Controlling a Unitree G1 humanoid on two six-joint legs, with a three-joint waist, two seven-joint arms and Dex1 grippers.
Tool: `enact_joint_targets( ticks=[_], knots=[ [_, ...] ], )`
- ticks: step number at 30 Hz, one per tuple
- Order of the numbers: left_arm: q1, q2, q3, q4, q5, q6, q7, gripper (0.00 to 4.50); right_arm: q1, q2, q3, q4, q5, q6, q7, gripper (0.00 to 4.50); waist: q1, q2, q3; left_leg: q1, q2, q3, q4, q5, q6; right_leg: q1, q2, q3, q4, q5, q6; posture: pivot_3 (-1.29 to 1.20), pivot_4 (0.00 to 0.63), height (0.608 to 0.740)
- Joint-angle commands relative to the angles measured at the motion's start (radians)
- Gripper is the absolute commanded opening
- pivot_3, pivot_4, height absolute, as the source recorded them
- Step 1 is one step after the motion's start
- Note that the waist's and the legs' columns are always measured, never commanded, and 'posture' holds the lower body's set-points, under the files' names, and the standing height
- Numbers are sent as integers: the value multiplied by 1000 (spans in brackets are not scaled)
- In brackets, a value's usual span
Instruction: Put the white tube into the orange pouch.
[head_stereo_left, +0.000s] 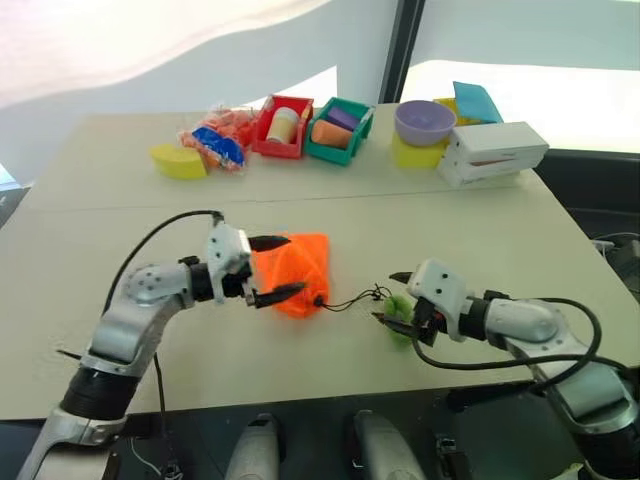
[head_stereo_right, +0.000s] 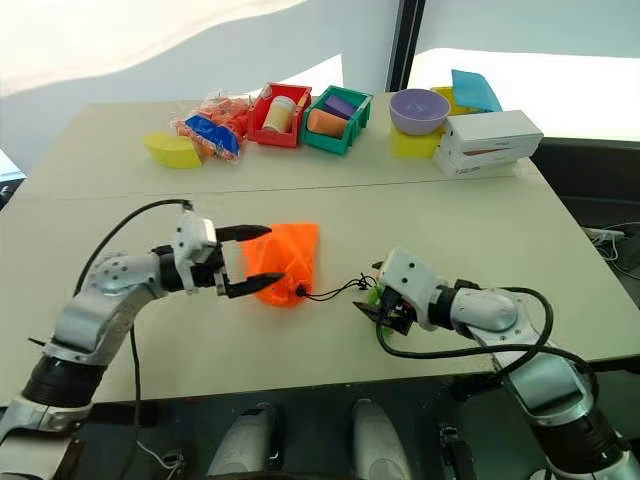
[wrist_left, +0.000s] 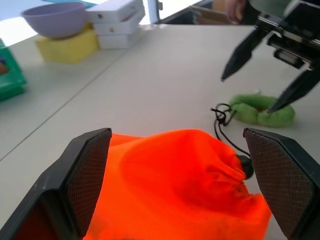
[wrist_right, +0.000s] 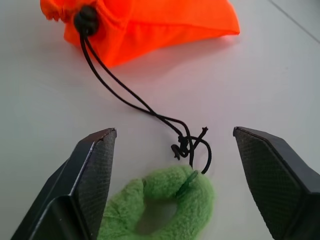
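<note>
Pincer (head_stereo_left: 275, 268) jaws spread above cinched orange pouch (head_stereo_left: 300, 270).

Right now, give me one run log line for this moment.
left gripper: open, fingers above orange pouch | right gripper: open over green ring | pouch: on table, cinched | cord: slack

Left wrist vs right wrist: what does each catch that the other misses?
Left wrist alone: the purple bowl on a yellow sponge, the white boxes and the right end effector, open over the green ring. Right wrist alone: no other object. Both: the knot in the black cord by that ring, and the orange pouch, cinched at its cord lock, lying on the table.
</note>
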Motion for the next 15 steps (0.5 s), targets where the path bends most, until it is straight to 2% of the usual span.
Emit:
enact_joint_targets(
  ticks=[1, 6, 9, 15],
  knots=[
    [32, 3, 143, 35, -15, 20, 98, 4500, 7, 44, -94, 38, 24, -79, -34, 3930, 0, 0, 0, 0, 0, 0, 0, 0, 0, 0, 0, 0, 0, 0, 0, 0, 150, 740],
    [116, -33, 212, 103, 72, -39, 228, 4500, 43, 109, -202, 189, 70, -176, -37, 3930, 3, 0, 0, 0, 0, 0, 0, 0, 0, 0, 0, 0, 0, 1, -1, 0, 150, 740],
    [205, -77, 232, 126, 123, -73, 307, 4500, 77, 112, -244, 293, 88, -222, -3, 3930, 3, 0, 0, 0, 0, 1, 0, 0, 0, 1, -1, 0, -1, 2, -3, 0, 150, 740],
    [267, -112, 229, 115, 164, -105, 351, 4500, 76, 127, -236, 351, 100, -261, 19, 3930, 2, 0, 0, 1, 0, 1, 0, 0, 0, 0, 0, 0, 0, 1, -2, 0, 150, 740]
  ],
)
